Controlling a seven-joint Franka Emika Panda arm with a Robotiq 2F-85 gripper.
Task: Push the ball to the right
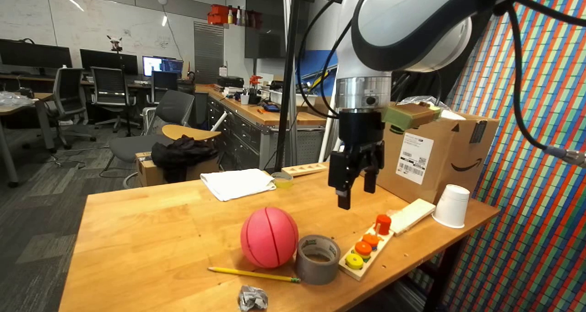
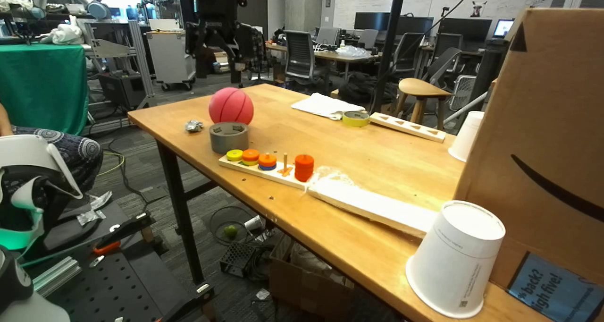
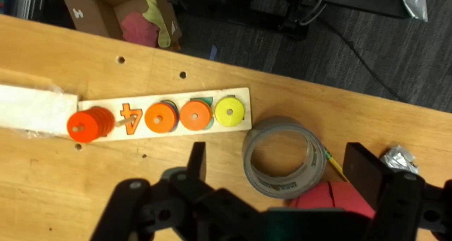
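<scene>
The reddish-pink ball with dark seams (image 1: 269, 237) rests on the wooden table, beside the grey tape roll; I cannot tell if they touch. It shows in both exterior views (image 2: 231, 100). In the wrist view only part of the ball (image 3: 333, 193) shows, low right, partly hidden by the tape roll and the gripper. My gripper (image 1: 357, 195) is above the table, higher than the ball and apart from it. It also shows in an exterior view (image 2: 218, 70). In the wrist view the fingers (image 3: 277, 159) are wide apart with nothing held; the tape roll lies on the table below them.
The grey tape roll (image 1: 307, 268) touches or nearly touches a wooden ring-stacker board (image 1: 366, 252). A pencil (image 1: 252, 274) and crumpled foil (image 1: 252, 298) lie near the ball. A white cloth (image 1: 238, 184), yellow tape (image 1: 283, 180), cardboard box (image 1: 439, 156) and paper cup (image 1: 451, 207) stand around.
</scene>
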